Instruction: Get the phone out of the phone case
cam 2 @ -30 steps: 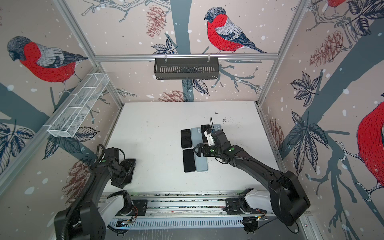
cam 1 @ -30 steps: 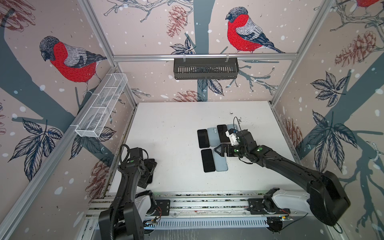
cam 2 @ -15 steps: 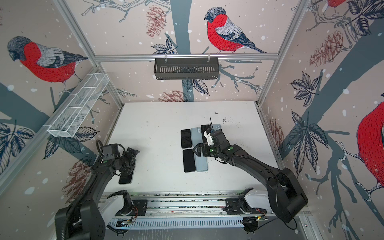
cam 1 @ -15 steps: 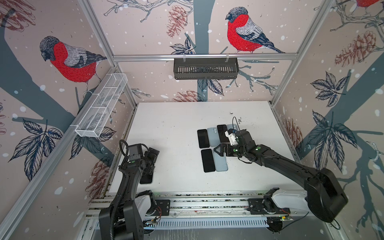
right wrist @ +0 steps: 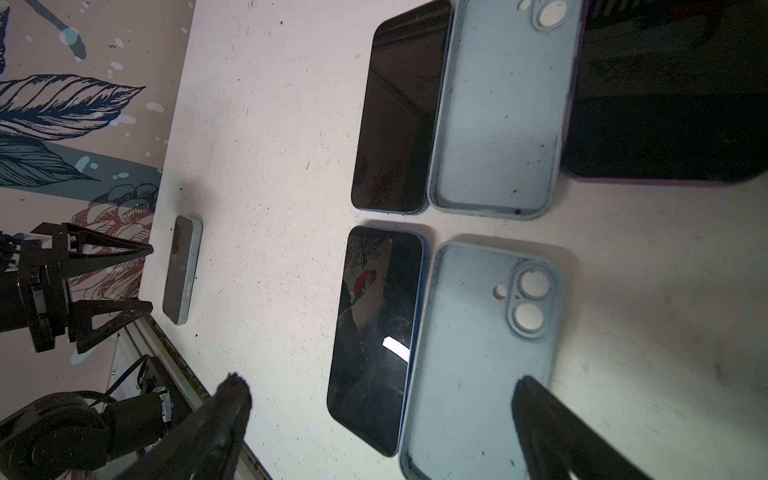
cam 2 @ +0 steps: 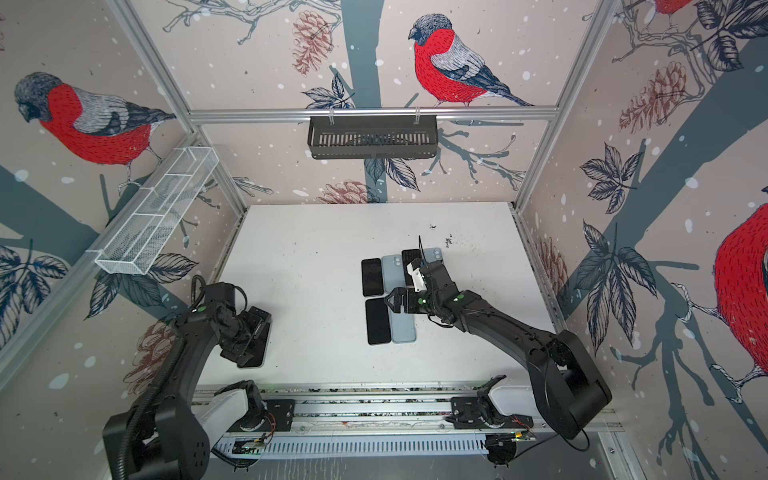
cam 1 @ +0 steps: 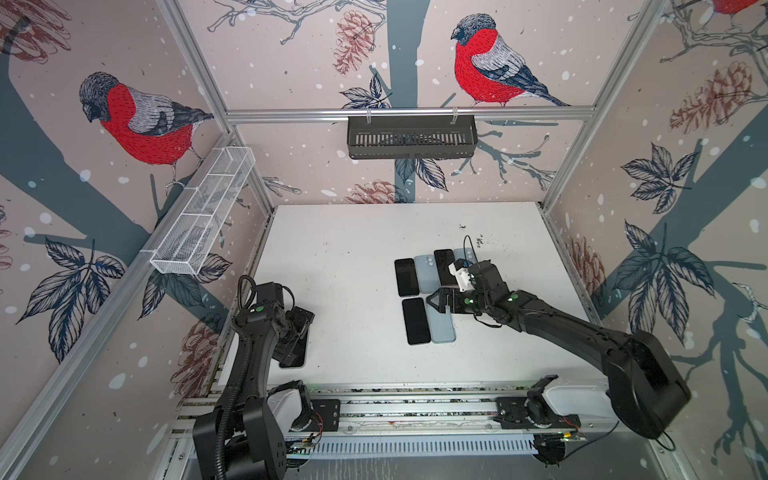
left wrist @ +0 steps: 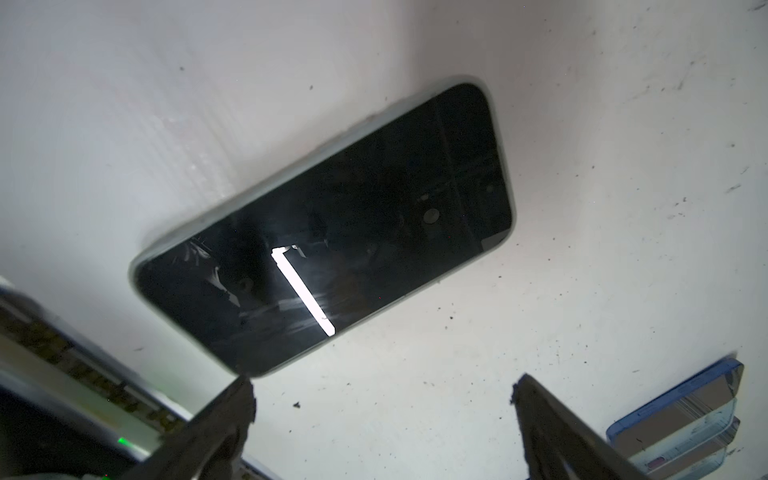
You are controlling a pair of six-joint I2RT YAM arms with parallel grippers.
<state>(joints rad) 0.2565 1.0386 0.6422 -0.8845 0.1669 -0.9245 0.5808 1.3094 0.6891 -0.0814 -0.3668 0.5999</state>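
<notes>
Phone [left wrist: 324, 228] sits screen-up inside its pale phone case [right wrist: 192, 274], flat on the white table [cam 1: 353, 249] near its front left edge. Left gripper [left wrist: 382, 390] hovers just beside it, jaws spread wide, gripping nothing. Right gripper [right wrist: 380, 384] is likewise spread and unloaded, over a bare black phone [right wrist: 374, 332] and a light-blue case [right wrist: 478, 353] lying inner side up. Second bare phone [right wrist: 399, 108] and second light-blue case [right wrist: 498, 116] lie just behind, side by side.

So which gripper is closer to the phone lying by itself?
Left. The left gripper hovers right by that phone; the right gripper is across the table, over the other phones and cases.
</notes>
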